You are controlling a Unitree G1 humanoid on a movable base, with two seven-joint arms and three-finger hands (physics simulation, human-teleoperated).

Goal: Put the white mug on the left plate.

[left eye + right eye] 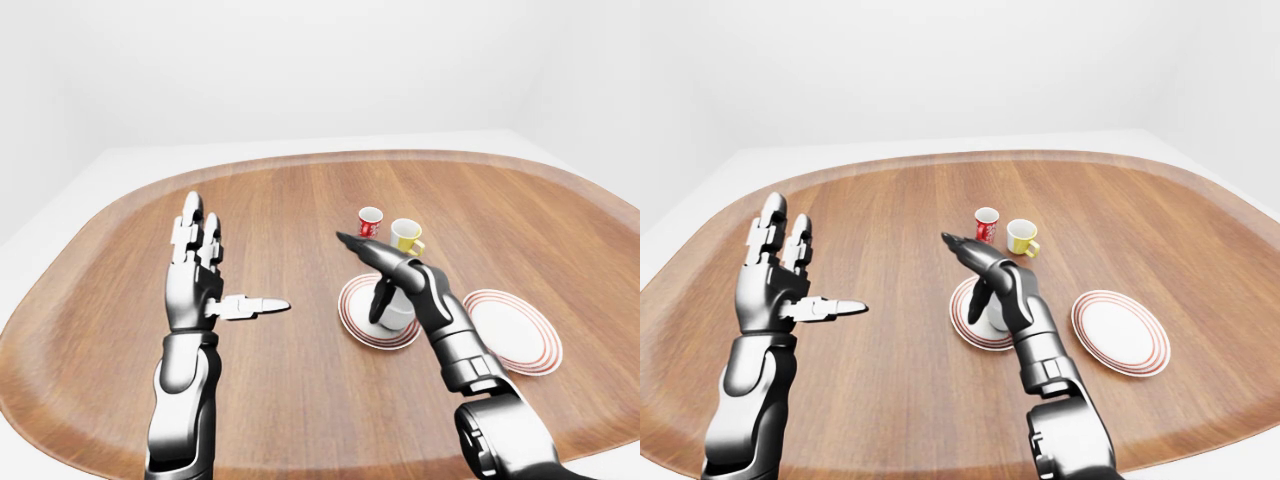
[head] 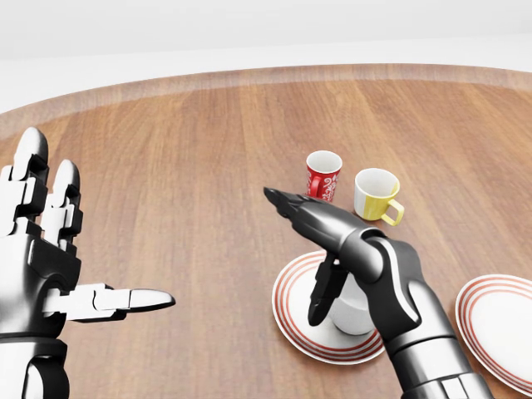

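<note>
The white mug (image 2: 354, 313) stands upright on the left plate (image 2: 288, 322), a white plate with red rings, partly hidden behind my right hand. My right hand (image 2: 296, 256) is open over it. Its fingers (image 2: 293, 204) stretch out to the upper left above the plate, and the thumb (image 2: 321, 298) hangs down beside the mug's left side. The fingers do not close round the mug. My left hand (image 2: 93, 234) is open and empty, raised with fingers up, far to the left of the plate.
A second red-ringed plate (image 2: 501, 322) lies to the right. A red patterned mug (image 2: 322, 174) and a yellow mug (image 2: 376, 194) stand just above the left plate. All rest on a large oval wooden table (image 1: 300, 200) with a raised rim.
</note>
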